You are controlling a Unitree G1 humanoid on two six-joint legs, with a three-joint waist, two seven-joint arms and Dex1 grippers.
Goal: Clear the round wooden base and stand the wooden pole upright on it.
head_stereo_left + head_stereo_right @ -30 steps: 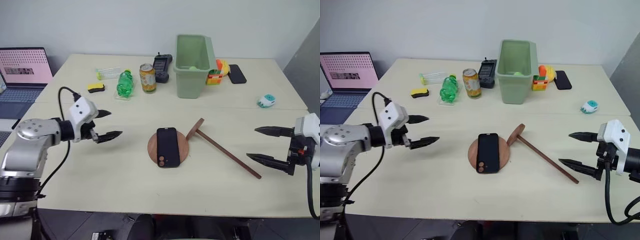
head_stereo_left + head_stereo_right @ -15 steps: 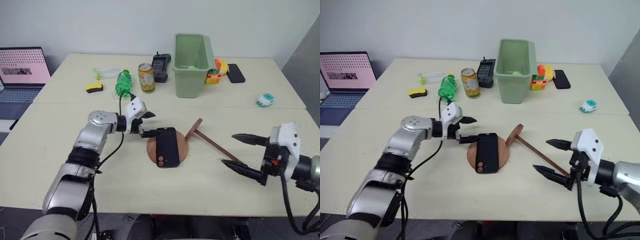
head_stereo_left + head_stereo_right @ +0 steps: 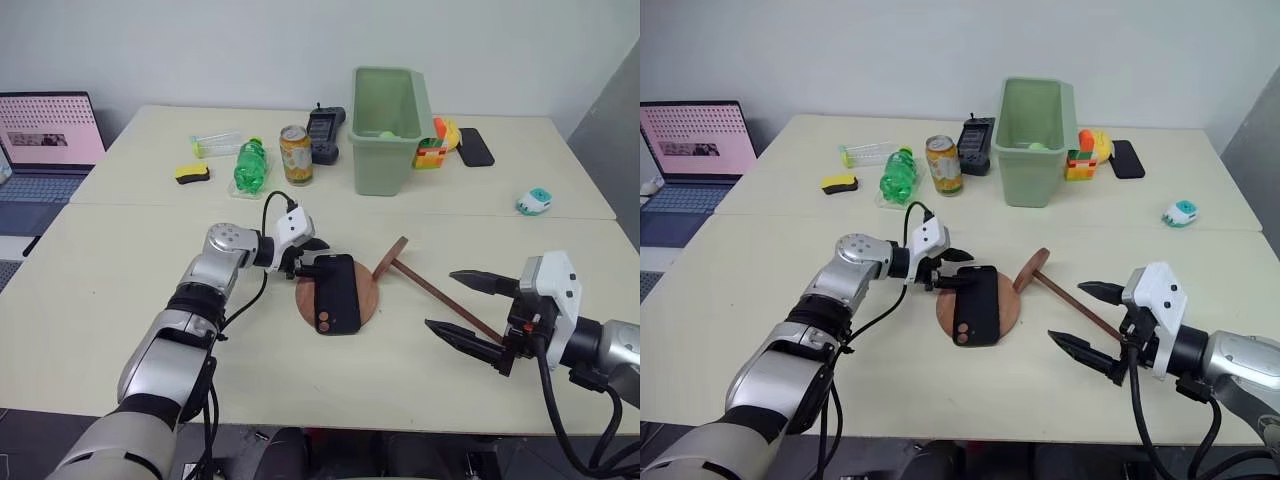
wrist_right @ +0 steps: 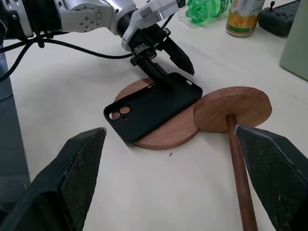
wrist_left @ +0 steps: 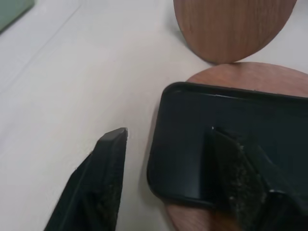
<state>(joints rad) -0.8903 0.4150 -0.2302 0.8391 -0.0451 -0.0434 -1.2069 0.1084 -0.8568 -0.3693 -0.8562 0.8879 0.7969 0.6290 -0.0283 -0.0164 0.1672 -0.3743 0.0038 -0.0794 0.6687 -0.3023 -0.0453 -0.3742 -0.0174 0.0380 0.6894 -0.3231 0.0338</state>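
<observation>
Left eye view, centre: my left gripper (image 3: 314, 257) straddles the top edge of the black phone case (image 3: 337, 292) lying on the round reddish-brown wooden base (image 3: 338, 298), one finger (image 5: 243, 178) on it, not yet clamped. My right gripper (image 3: 462, 311), lower right, is spread wide beside the dark-brown wooden pole (image 3: 440, 297) lying flat.

One round wooden base (image 3: 338, 295), one wooden pole (image 3: 440, 299), one black phone case (image 3: 335, 292). Two bottles: a green bottle (image 3: 249, 167) and a clear bottle (image 3: 217, 145). One can (image 3: 295, 155), one green bin (image 3: 387, 116), one laptop (image 3: 42, 145), two claws: left claw (image 3: 315, 258), right claw (image 3: 458, 308).
</observation>
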